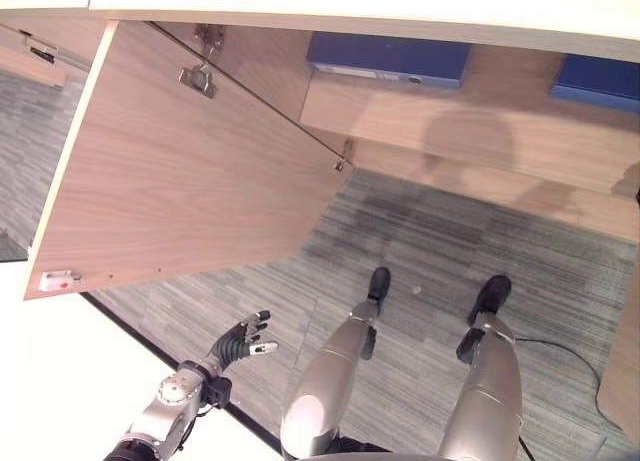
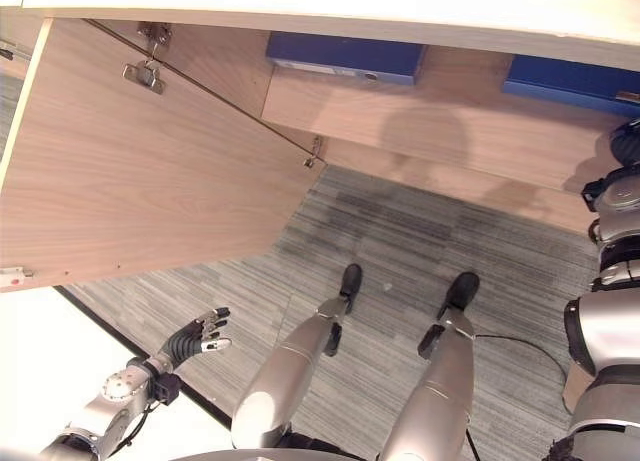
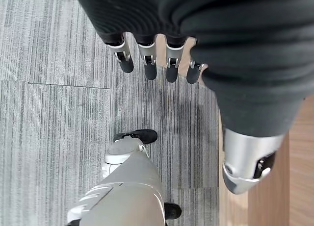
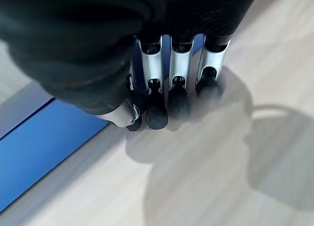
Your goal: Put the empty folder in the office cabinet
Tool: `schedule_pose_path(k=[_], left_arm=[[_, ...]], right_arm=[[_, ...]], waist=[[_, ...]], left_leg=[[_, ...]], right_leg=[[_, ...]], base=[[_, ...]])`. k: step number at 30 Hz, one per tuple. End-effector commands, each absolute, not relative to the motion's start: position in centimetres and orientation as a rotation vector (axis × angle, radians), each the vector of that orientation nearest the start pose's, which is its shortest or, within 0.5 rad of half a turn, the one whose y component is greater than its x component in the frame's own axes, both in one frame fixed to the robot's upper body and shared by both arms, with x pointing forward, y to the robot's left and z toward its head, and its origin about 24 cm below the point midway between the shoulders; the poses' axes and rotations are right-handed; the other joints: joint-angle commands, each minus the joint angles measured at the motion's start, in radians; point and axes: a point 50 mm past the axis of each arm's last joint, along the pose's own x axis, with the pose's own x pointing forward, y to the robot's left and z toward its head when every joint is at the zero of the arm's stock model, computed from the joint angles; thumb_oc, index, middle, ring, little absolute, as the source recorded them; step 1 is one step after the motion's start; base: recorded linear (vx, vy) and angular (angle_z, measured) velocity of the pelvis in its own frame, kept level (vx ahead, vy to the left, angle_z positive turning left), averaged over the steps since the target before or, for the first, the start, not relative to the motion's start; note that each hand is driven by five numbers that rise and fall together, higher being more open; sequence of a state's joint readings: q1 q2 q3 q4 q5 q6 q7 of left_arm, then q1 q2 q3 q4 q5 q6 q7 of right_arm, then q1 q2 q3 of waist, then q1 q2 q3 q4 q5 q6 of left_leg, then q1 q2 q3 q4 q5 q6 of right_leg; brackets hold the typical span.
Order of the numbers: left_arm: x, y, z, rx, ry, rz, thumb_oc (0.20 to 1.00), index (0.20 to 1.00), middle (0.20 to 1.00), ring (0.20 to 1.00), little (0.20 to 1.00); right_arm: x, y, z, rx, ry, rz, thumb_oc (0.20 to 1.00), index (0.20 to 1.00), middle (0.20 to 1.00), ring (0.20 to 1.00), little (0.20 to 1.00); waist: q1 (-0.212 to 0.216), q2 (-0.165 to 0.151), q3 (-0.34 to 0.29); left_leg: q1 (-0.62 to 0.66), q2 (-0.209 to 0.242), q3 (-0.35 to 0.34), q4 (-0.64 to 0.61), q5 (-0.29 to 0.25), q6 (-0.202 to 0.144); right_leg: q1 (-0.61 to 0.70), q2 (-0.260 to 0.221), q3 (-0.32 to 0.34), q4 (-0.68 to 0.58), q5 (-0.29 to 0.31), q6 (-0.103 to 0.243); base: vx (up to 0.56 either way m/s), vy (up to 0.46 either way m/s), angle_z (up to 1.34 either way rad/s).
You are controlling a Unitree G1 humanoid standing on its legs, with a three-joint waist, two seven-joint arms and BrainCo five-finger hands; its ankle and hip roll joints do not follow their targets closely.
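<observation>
- Left hand (image 1: 243,341) at lower left of the left eye view, out over the grey carpet floor (image 1: 420,251); fingers loosely spread, nothing in them. Its own wrist view shows the fingers (image 3: 148,65) in a row, relaxed, carpet beyond.
- Right hand (image 4: 162,96) seen close in its wrist view: fingers curled towards the thumb and side by side, tips close over a pale wood shelf (image 4: 206,177), casting a shadow on it. Holding nothing. A blue folder (image 4: 44,157) lies flat on the shelf just beside the fingertips, lower left of that frame; contact cannot be told.
- Right arm enters at the right edge of the right eye view, reaching toward the cabinet.
- Cabinet: door (image 1: 180,181) swung open, taking the upper left of the left eye view, hinges along its inner edge.
- Inside, upper centre: one blue folder (image 1: 390,58) on the shelf.
- Second blue folder (image 1: 598,81) at upper right, same shelf, well apart from the first.
</observation>
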State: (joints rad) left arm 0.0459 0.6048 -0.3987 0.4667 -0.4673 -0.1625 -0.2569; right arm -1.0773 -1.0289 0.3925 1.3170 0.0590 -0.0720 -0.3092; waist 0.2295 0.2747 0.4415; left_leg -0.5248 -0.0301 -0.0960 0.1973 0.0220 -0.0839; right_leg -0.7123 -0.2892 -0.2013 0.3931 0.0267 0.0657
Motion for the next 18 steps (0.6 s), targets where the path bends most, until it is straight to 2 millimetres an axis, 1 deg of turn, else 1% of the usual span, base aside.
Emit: schedule_pose_path(k=[1, 2, 4, 5, 6, 8, 9, 13, 14, 16, 18], left_arm=[[16.9, 24.7, -6.2, 0.148, 0.595, -0.355, 1.000, 1.000, 1.000, 1.000, 1.000], [16.9, 24.7, -6.2, 0.147, 0.595, -0.355, 1.000, 1.000, 1.000, 1.000, 1.000], [16.8, 24.9, -6.2, 0.148, 0.601, -0.357, 1.000, 1.000, 1.000, 1.000, 1.000], [16.8, 24.9, -6.2, 0.147, 0.601, -0.357, 1.000, 1.000, 1.000, 1.000, 1.000], [16.8, 25.2, -6.1, 0.152, 0.603, -0.356, 1.000, 1.000, 1.000, 1.000, 1.000], [16.8, 25.4, -5.9, 0.148, 0.598, -0.353, 1.000, 1.000, 1.000, 1.000, 1.000], [16.8, 25.5, -5.8, 0.148, 0.596, -0.350, 1.000, 1.000, 1.000, 1.000, 1.000], [16.9, 25.8, -5.6, 0.147, 0.592, -0.342, 1.000, 1.000, 1.000, 1.000, 1.000], [16.8, 25.8, -5.5, 0.141, 0.588, -0.340, 1.000, 1.000, 1.000, 1.000, 1.000], [16.8, 25.9, -5.5, 0.141, 0.588, -0.339, 1.000, 1.000, 1.000, 1.000, 1.000], [16.6, 25.9, -5.6, 0.140, 0.597, -0.334, 1.000, 1.000, 1.000, 1.000, 1.000]], right_arm=[[29.2, -44.3, 29.1, -0.983, -0.027, -1.000, 0.200, 0.200, 0.200, 0.200, 0.200], [29.2, -44.3, 29.2, -0.983, -0.028, -1.000, 0.200, 0.200, 0.200, 0.200, 0.200], [28.7, -44.4, 30.8, -0.998, -0.058, -1.026, 0.200, 0.200, 0.200, 0.200, 0.200], [28.7, -44.4, 30.8, -0.998, -0.059, -1.026, 0.200, 0.200, 0.200, 0.200, 0.200], [28.4, -44.3, 32.2, -1.001, -0.091, -1.041, 0.200, 0.200, 0.200, 0.200, 0.200], [28.2, -44.1, 33.7, -0.993, -0.138, -1.056, 0.200, 0.200, 0.200, 0.200, 0.200], [28.2, -44.0, 34.1, -0.994, -0.148, -1.056, 0.200, 0.200, 0.200, 0.200, 0.200], [28.3, -43.7, 34.7, -1.004, -0.159, -1.046, 0.200, 0.200, 0.200, 0.200, 0.200], [28.5, -43.4, 35.1, -0.983, -0.187, -1.043, 0.200, 0.200, 0.200, 0.200, 0.200], [28.6, -43.3, 35.1, -0.978, -0.189, -1.039, 0.200, 0.200, 0.200, 0.200, 0.200], [29.0, -43.1, 34.5, -0.980, -0.179, -1.021, 0.200, 0.200, 0.200, 0.200, 0.200]], waist=[[-0.012, 0.058, 0.003], [-0.013, 0.059, 0.003], [-0.013, 0.055, 0.000], [-0.014, 0.056, 0.000], [-0.017, 0.052, -0.003], [-0.021, 0.050, -0.004], [-0.023, 0.050, -0.004], [-0.025, 0.052, -0.004], [-0.025, 0.053, -0.003], [-0.025, 0.054, -0.003], [-0.027, 0.055, -0.003]], left_leg=[[-0.072, 0.038, 0.000, -0.080, 0.086, -0.043], [-0.072, 0.038, 0.000, -0.080, 0.086, -0.043], [-0.068, 0.040, -0.003, -0.093, 0.090, -0.044], [-0.068, 0.040, -0.003, -0.093, 0.090, -0.044], [-0.066, 0.040, -0.003, -0.101, 0.094, -0.046], [-0.061, 0.040, -0.004, -0.112, 0.098, -0.047], [-0.060, 0.040, -0.004, -0.116, 0.099, -0.047], [-0.054, 0.039, -0.004, -0.127, 0.104, -0.047], [-0.048, 0.040, -0.008, -0.136, 0.108, -0.047], [-0.047, 0.041, -0.009, -0.137, 0.109, -0.048], [-0.041, 0.041, -0.012, -0.141, 0.110, -0.047]], right_leg=[[0.049, -0.010, 0.039, 0.146, -0.184, 0.097], [0.049, -0.010, 0.039, 0.146, -0.184, 0.097], [0.049, -0.009, 0.038, 0.143, -0.185, 0.097], [0.049, -0.009, 0.038, 0.142, -0.184, 0.097], [0.047, -0.009, 0.037, 0.142, -0.182, 0.097], [0.044, -0.007, 0.043, 0.138, -0.182, 0.095], [0.044, -0.007, 0.045, 0.136, -0.182, 0.094], [0.046, -0.004, 0.047, 0.135, -0.183, 0.092], [0.045, -0.003, 0.049, 0.136, -0.182, 0.090], [0.045, -0.003, 0.048, 0.137, -0.182, 0.090], [0.049, -0.002, 0.047, 0.139, -0.184, 0.089]], base=[[0.01, -0.003, -0.05], [0.00, 0.000, 0.00], [0.00, 0.000, 0.00], [0.00, 0.000, 0.00], [0.00, 0.000, 0.00], [0.00, 0.000, 0.00], [0.00, 0.000, 0.00], [0.00, 0.000, 0.00], [0.00, 0.000, 0.00], [0.00, 0.000, 0.00], [0.00, 0.000, 0.00]])
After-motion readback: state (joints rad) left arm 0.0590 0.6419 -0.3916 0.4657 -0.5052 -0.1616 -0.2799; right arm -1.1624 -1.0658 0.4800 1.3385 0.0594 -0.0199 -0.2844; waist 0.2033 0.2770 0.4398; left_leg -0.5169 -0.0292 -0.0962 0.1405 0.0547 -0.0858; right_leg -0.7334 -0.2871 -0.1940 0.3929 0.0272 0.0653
